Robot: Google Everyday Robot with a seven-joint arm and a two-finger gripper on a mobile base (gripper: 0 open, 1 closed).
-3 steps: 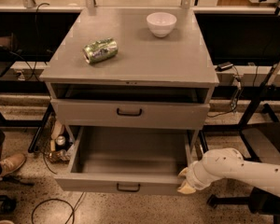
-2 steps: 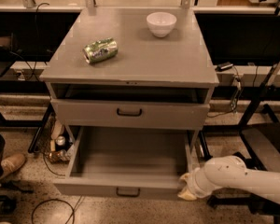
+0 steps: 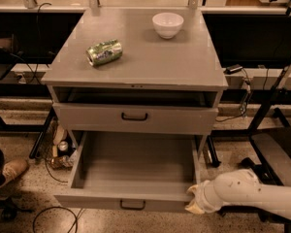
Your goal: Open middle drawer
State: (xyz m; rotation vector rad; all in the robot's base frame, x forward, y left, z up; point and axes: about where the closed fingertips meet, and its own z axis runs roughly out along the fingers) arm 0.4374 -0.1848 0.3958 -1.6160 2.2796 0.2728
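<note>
In the camera view, the only view there is, the middle drawer [image 3: 136, 169] stands far out of the grey table [image 3: 150, 62], just below the top drawer [image 3: 87, 118]. Its bare floor is open to sight and I can make out nothing inside it. Its low front panel is nearest the camera, with a small black handle [image 3: 132, 204] at the centre. The tool [image 3: 193, 201] sits at the drawer's right front corner, at or against the end of the front panel. It is carried by a white arm [image 3: 252, 195] that reaches in from the right. Whether the tool is open or closed cannot be told here. On the table top a green can [image 3: 105, 52] lies on its side and a white bowl [image 3: 168, 24] stands upright, the two apart and both well away from the tool.

The drawer looks like painted sheet metal, so I judge it stiff, smooth and not fragile. It should also be light, since it seems empty, and likely to run straight on its slides under a modest, steady pull. The painted face would be slippery to press or drag. The centre handle is the surest hold and keeps the pull square. A pull at the corner is off-centre and could skew the drawer in its runners. It seems near full travel already, so any further pull should be gentle
</note>
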